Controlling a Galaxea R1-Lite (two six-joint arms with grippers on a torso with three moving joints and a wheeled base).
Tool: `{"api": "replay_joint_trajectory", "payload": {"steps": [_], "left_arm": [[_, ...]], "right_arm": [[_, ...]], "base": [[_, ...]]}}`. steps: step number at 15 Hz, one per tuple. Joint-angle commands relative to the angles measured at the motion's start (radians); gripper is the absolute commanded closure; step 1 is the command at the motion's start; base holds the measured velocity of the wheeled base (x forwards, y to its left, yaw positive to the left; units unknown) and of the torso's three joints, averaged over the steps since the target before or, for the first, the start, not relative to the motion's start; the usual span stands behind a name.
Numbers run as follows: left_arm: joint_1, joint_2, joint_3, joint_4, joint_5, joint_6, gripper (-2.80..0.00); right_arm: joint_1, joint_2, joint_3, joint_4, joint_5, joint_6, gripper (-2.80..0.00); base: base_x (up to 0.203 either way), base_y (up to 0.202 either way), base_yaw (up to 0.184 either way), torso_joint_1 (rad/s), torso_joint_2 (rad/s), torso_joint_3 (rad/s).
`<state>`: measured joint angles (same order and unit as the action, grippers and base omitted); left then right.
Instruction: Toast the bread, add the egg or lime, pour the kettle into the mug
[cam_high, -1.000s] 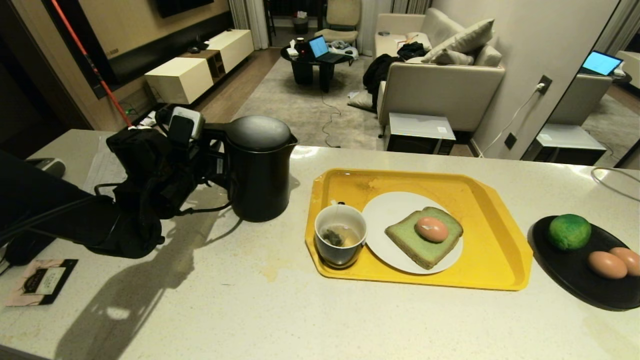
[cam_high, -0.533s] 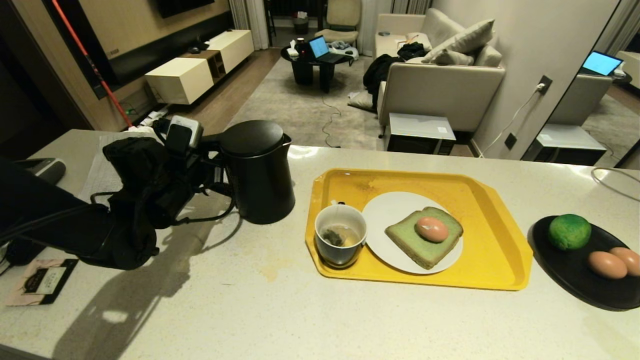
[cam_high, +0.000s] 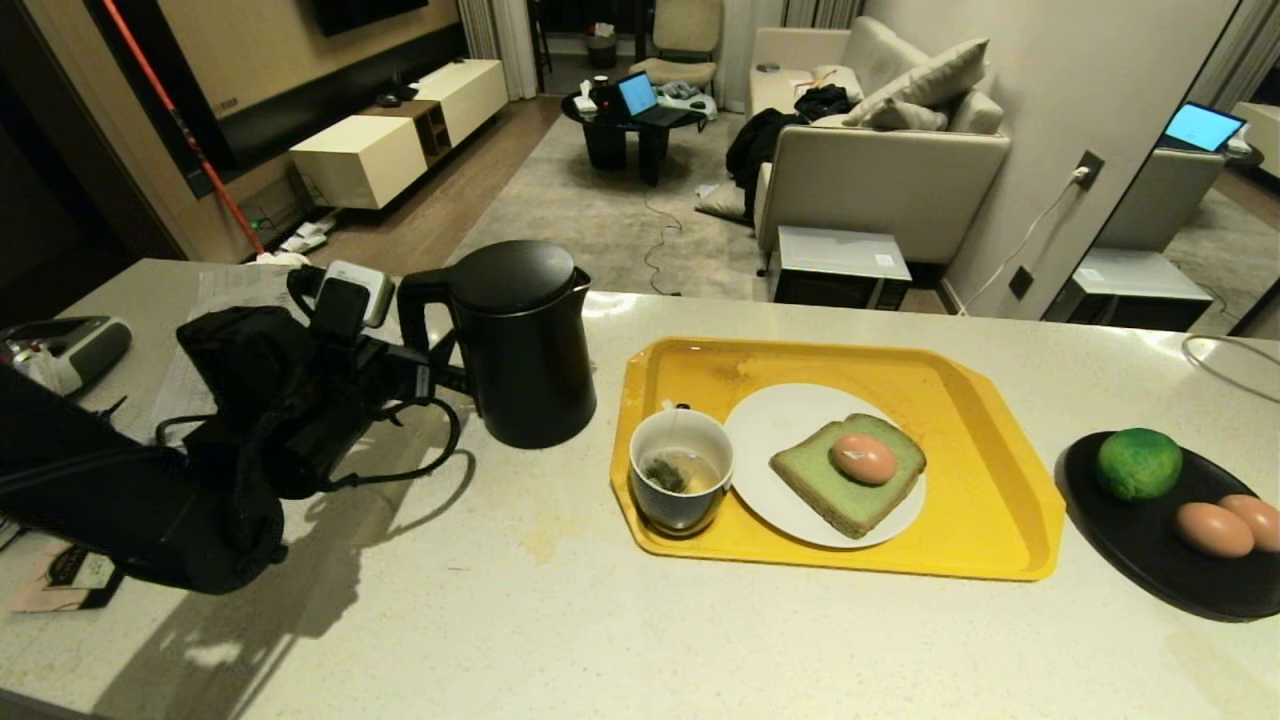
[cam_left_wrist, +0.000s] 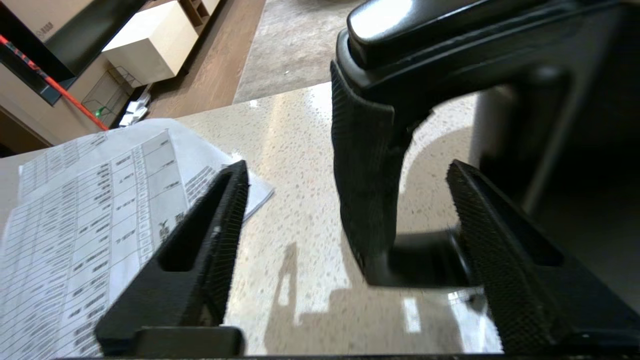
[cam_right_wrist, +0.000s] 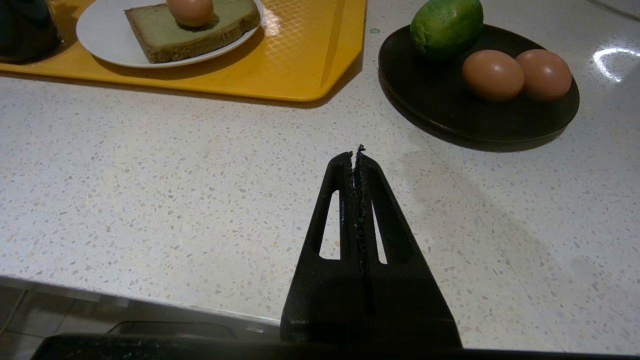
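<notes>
Nearest the counter's (cam_high: 560, 620) front edge, only the right wrist view catches the right gripper (cam_right_wrist: 356, 150), fingers pressed together over bare stone, holding nothing.

On the yellow tray (cam_high: 985, 480) at mid-counter, the mug (cam_high: 680, 482) sits in the front left corner with a teabag in it, touching the rim of the white plate (cam_high: 770, 430). The bread (cam_high: 850, 475) lies on that plate, and the egg (cam_high: 864, 457) rests on top of the slice.

Toward the right edge, the black plate (cam_high: 1150, 550) carries the lime (cam_high: 1138, 462) and two brown eggs (cam_high: 1214, 528).

Left of the tray stands the kettle (cam_high: 525, 345), upright on the counter. The head view hides the left gripper (cam_high: 425, 380) behind its wrist, but the left wrist view shows it spread wide, the kettle's handle (cam_left_wrist: 367, 190) between the fingers and clear of them. A printed sheet (cam_left_wrist: 85, 210) lies beside it toward the far left corner.
</notes>
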<state>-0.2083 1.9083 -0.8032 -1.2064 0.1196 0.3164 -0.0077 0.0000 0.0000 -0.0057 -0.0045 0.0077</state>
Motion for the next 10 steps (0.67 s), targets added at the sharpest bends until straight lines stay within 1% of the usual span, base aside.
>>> {"api": "replay_joint_trajectory", "payload": {"steps": [1,3,4,6,9,10], "left_arm": [[0.001,-0.069,0.058,-0.006,0.002,0.007,-2.8],[-0.003,-0.125,0.104,0.002,0.002,0.02,-2.8],[-0.005,-0.153,0.122,0.004,0.002,0.037,-2.8],[-0.021,-0.223,0.161,0.026,0.002,0.055,-2.8],[-0.048,-0.338,0.189,0.141,0.009,0.079,-2.8],[-0.054,-0.379,0.194,0.188,0.01,0.084,0.0]], "right_arm": [[0.0,0.0,0.003,0.0,0.0,0.0,0.0],[0.0,0.0,0.003,0.0,0.0,0.002,0.0],[0.0,0.0,0.003,0.0,0.0,0.0,0.0],[0.0,0.0,0.003,0.0,0.0,0.0,0.0],[0.0,0.0,0.003,0.0,0.0,0.001,0.0],[0.0,0.001,0.003,0.0,0.0,0.0,0.0]], "base": [[0.0,0.0,0.0,0.0,0.0,0.0],[0.0,0.0,0.0,0.0,0.0,0.0],[0.0,0.0,0.0,0.0,0.0,0.0],[0.0,0.0,0.0,0.0,0.0,0.0],[0.0,0.0,0.0,0.0,0.0,0.0],[0.0,0.0,0.0,0.0,0.0,0.0]]}}
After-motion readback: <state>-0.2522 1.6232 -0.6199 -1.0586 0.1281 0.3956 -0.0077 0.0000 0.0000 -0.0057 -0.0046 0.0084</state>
